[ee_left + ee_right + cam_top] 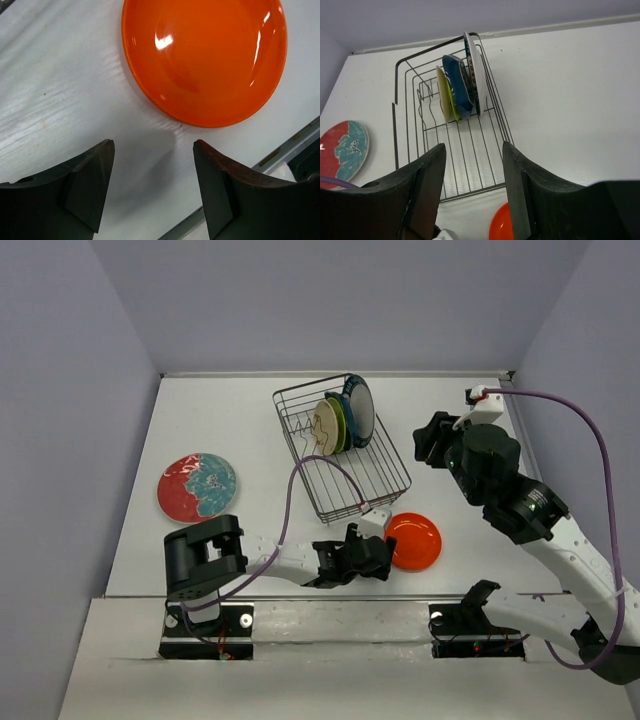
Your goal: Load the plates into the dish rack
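The wire dish rack stands mid-table. In its far end a cream plate, a lime green one, a dark blue one and a white teal-rimmed one stand upright. The orange plate lies flat in front of the rack. The red-and-teal plate lies flat at the left. My left gripper is open and empty, low at the orange plate's left edge; the plate lies just beyond its fingertips. My right gripper is open and empty, raised to the right of the rack.
The right wrist view shows the rack with its near slots bare, the red-and-teal plate and the orange plate's edge. A purple cable arcs over the rack's front. A metal strip runs along the near table edge.
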`<state>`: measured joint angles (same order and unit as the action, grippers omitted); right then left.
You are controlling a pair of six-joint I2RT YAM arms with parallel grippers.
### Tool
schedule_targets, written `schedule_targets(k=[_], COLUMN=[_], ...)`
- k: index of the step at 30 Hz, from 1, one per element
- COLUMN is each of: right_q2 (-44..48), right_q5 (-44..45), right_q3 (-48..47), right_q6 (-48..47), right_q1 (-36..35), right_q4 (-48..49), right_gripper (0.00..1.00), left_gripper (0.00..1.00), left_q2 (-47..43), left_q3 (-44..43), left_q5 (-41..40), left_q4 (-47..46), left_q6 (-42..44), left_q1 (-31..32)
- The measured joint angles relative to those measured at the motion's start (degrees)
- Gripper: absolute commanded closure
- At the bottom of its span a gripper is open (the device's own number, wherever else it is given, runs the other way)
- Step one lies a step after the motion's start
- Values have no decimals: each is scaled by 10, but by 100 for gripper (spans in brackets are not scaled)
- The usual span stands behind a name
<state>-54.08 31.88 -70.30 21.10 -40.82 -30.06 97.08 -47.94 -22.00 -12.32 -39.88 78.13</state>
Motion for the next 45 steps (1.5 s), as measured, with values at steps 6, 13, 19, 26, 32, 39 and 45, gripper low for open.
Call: schedule_targets(k=[6, 13, 19, 26, 32, 39, 45], right_q2=[0, 1, 9, 13, 28, 45, 61], right_q5=[-21, -37, -56, -79, -92, -101, -160], right_q3=[12, 18, 21, 33, 37, 54, 106], right_q6=[1, 1, 2, 4, 10, 11, -14], right_q1=[0, 0, 0, 0, 0, 0, 0], right_q4=[0, 0, 2, 1, 1, 4, 22], right_gripper=[46, 46, 47, 48, 48, 45, 42], left_gripper=[28, 38, 53, 85, 95, 94, 94], left_q2=[24, 72, 94, 119, 120, 110, 15], left_q3=[-13, -31, -47, -62, -73, -49, 41], left_q5=[-20, -25, -32, -42, -48, -46, -24], left_q4=[-50, -84, -98, -122, -151, -178, -194], left_q6=[-27, -45, -43, -34, -33, -22, -1], left_q1=[-10, -22, -23, -25, -26, -26, -26])
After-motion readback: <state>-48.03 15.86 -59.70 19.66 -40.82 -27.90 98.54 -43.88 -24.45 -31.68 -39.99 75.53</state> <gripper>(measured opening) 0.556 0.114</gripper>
